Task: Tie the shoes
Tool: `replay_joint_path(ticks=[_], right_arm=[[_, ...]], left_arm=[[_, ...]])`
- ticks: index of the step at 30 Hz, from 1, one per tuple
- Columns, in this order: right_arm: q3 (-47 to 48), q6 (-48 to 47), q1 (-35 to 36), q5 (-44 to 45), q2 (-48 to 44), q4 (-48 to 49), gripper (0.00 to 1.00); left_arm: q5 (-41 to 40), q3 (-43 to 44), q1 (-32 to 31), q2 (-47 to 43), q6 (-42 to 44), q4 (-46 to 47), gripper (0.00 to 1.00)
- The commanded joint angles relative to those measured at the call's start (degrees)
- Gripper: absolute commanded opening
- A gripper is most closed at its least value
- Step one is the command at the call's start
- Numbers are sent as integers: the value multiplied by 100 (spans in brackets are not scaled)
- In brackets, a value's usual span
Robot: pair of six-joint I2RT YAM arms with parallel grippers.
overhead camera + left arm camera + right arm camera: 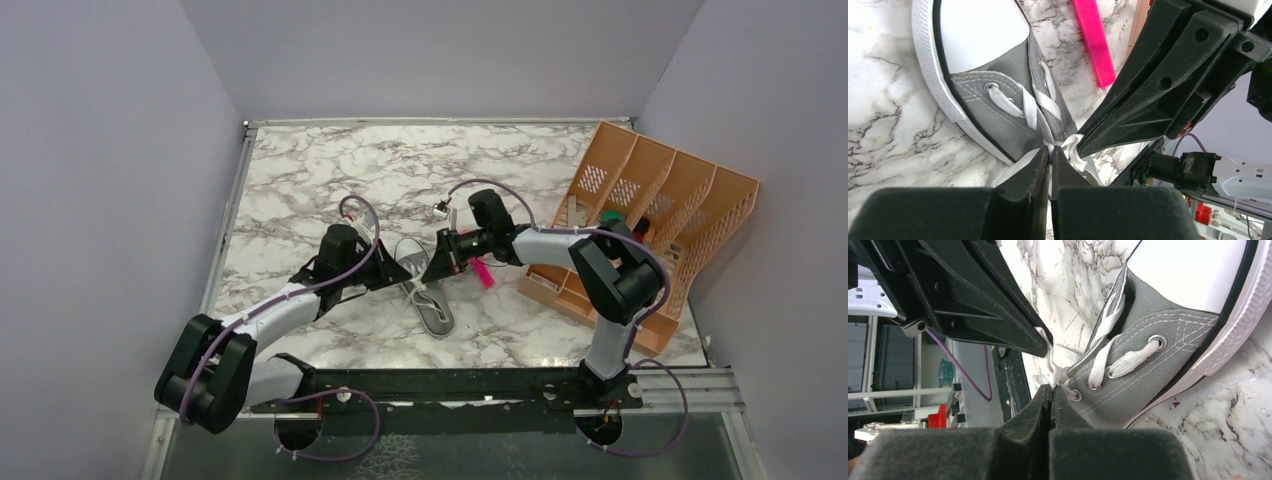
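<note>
The grey sneaker (428,295) with white laces and a white toe cap lies on the marble table between my two grippers. In the left wrist view the sneaker (998,95) fills the upper left. My left gripper (1050,150) is shut, pinching a bit of white lace (1073,147) at its tips near the top eyelets. My right gripper (1052,388) is also shut, with white lace (1060,376) caught at its tips beside the sneaker (1158,360). The two grippers nearly touch tip to tip over the shoe's tongue end (415,275).
A pink bar (484,272) lies on the table just right of the shoe and under the right arm; it also shows in the left wrist view (1094,40). An orange slotted organiser (650,210) stands at the right. Walls enclose the table.
</note>
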Motion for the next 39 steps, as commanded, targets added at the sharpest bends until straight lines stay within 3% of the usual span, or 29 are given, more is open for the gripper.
replay_joint_path(ticks=[1,2,8,14,20,33,36,39], right_arm=[[144,-113,-2,-9,-327,-298,0],[145,-135,-2,16,-373,-382,0],[361,-482,0,627,-518,-1522,0],[704,-812,-1,635,-407,-2284,1],[612,-334,1,-175,-157,-1566,5],[679,-175,-2,-274,163,-1249,22],[605,-172,-6,-302,135,-1221,18],[590,-173,-6,-236,68,-1221,1]], left_arm=[[-221,-184,-13,-427,154,-519,4],[-211,-272,-13,-497,96,-596,0],[-323,-562,-12,-736,-295,-947,0],[-402,-573,-10,-638,-427,-1093,0],[-271,-574,-8,-490,-463,-918,0],[-131,-475,-12,-267,-443,-757,0],[-130,-475,-13,-246,-450,-723,0],[-174,-460,-13,-226,-453,-771,0]])
